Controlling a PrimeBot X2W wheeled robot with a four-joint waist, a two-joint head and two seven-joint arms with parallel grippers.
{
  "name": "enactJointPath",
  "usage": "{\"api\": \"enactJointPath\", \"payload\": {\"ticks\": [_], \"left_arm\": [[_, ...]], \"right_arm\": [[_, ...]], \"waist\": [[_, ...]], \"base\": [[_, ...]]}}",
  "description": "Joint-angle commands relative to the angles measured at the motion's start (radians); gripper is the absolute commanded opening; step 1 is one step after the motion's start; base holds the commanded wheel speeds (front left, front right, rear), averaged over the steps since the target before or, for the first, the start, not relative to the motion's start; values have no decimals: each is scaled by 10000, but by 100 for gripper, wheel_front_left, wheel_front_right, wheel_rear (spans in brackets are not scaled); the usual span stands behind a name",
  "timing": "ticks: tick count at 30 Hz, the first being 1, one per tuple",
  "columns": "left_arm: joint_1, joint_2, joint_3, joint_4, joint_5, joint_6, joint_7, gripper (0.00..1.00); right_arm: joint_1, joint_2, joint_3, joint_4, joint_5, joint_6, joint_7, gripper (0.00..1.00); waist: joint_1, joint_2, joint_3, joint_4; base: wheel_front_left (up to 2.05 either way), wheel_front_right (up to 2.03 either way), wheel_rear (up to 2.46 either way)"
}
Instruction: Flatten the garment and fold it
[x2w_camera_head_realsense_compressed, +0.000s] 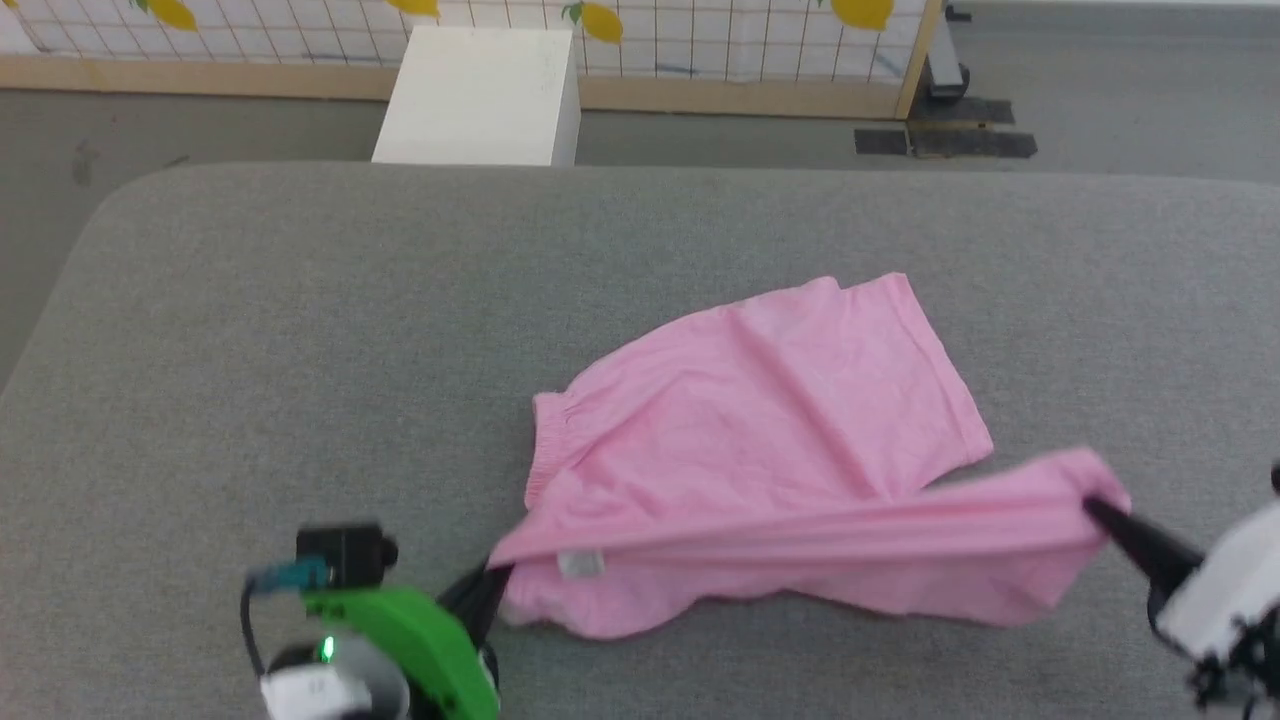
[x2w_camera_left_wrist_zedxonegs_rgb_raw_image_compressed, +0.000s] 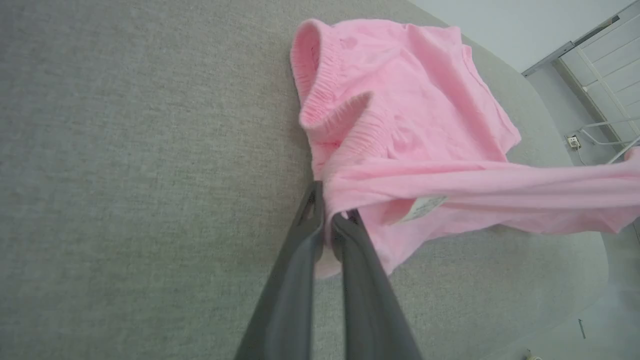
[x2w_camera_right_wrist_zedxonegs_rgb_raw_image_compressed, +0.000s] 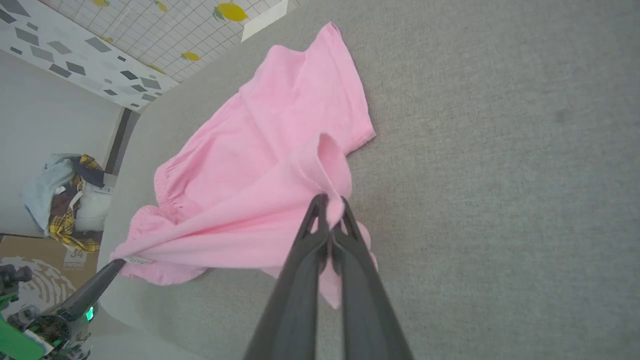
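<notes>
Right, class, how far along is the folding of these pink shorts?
Done: left gripper and right gripper each shut on the shorts at their near edge. In hand: that edge stretched taut between them, the rest on the grey table. Left: flattening, then folding.

There is little for me to read here. In my right wrist view, at the lower left of the frame, a brown cardboard box (x2w_camera_right_wrist_zedxonegs_rgb_raw_image_compressed: 25, 247) carries a pale patch printed with what I read as "34". Under it is a short line of capitals, something like "UWDHD", too small for me to be sure. The white label (x2w_camera_left_wrist_zedxonegs_rgb_raw_image_compressed: 422, 207) on the pink garment (x2w_camera_left_wrist_zedxonegs_rgb_raw_image_compressed: 415, 100) shows faint grey marks in my left wrist view, but I cannot make out a letter.
</notes>
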Motion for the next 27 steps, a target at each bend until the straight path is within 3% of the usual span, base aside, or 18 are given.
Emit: {"api": "enactJointPath", "payload": {"ticks": [1,7,17,25,26,27], "left_arm": [[-710,231,96,16,-60,139,358,0],[-2984,153,65,583,-171,109,1319,0],[-5436,-403,222,2590,-217,-107,1059,0],[-5924,-587,158,3507,-286,-338,896,0],[-5927,-614,171,3573,-322,-353,873,0],[-5928,-649,173,3635,-360,-388,844,39]], "right_arm": [[-799,-110,-103,269,-540,-21,59,0],[-3809,-109,97,2049,-2153,-21,-157,0],[-7357,-109,445,5783,-4465,-21,-2133,0],[-8674,-109,454,8139,-5397,-21,-2748,0],[-8752,-109,456,8317,-5431,-21,-2810,3],[-8834,-109,473,8484,-5450,-21,-2980,60]], "waist": [[1,0,405,39],[1,0,1342,300],[1,0,2904,580],[1,0,3409,673],[1,0,3399,672],[1,0,3362,679]], "base": [[0,0,0],[0,0,0],[0,0,0],[0,0,0],[0,0,0],[0,0,0]]}}
